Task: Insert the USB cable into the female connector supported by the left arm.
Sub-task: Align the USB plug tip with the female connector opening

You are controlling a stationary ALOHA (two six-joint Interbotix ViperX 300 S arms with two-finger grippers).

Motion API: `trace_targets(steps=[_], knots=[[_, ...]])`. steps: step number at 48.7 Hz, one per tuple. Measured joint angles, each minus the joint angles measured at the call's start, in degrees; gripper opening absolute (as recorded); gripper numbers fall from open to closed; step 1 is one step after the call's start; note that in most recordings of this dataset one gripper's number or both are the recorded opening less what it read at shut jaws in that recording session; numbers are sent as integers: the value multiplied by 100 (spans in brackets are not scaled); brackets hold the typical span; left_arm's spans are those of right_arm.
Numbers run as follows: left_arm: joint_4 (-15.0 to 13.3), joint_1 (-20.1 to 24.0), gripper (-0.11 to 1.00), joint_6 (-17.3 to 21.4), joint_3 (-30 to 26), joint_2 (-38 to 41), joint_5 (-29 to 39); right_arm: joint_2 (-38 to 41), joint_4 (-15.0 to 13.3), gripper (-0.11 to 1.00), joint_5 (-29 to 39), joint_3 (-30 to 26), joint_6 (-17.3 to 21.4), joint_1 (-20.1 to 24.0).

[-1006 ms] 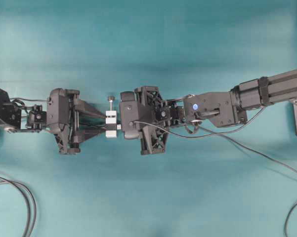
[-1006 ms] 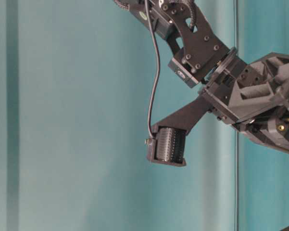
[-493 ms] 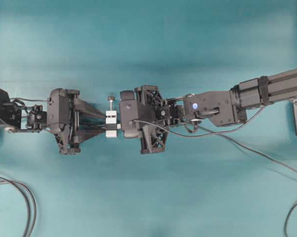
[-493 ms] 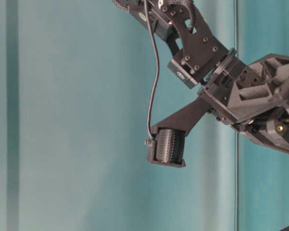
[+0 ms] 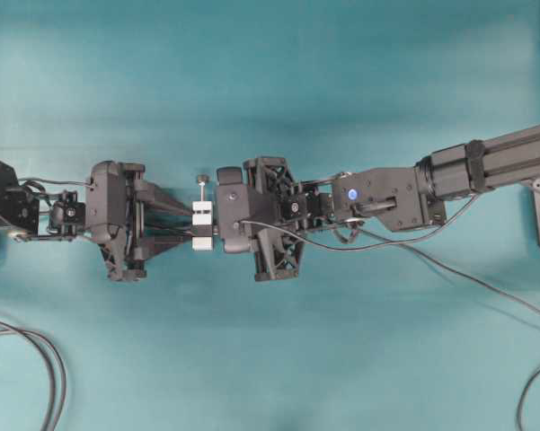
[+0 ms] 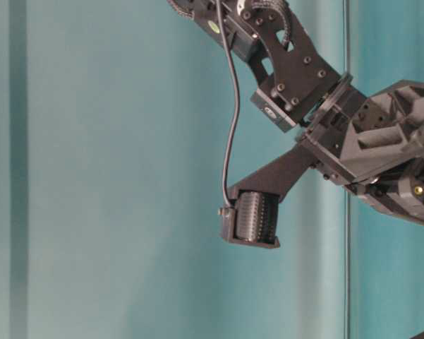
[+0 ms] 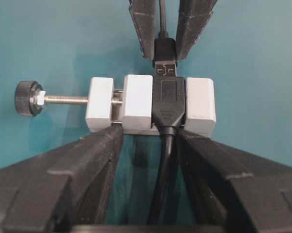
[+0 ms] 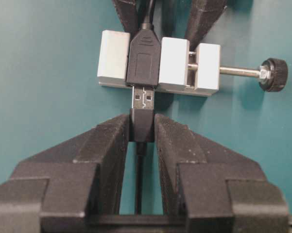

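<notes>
Plug of the USB cable [image 8: 142, 127] sits clamped between the fingers of the right claw [image 8: 142, 128], its metal tip pointing at the female connector [image 8: 143, 60] and meeting its mouth; from the right wrist view we see most of the tip still outside the socket. The female connector is gripped in a small white vise [image 7: 150, 104] with a black-knobbed screw [image 7: 28, 98] sticking out to one side. We see the left claw [image 7: 148, 133] spread wide, its two fingers bracketing the vise from behind, their inner edges against the white blocks, with the connector's dark cable running back between them. In the overhead view the two claws face each other tip to tip over the middle of the teal bench [image 5: 270, 90], the vise [image 5: 202, 225] between them. The left arm [image 5: 63, 215] reaches in from the left edge, the right arm [image 5: 404, 193] from the right. Loose cables [image 5: 45, 359] lie on the bench near the lower corners
</notes>
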Motion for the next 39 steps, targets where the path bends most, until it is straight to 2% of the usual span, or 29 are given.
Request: trace_targets(steps=[39], knots=[[0,0,63,9,-9,0,18,9,0,21,-9,-62,0,26]])
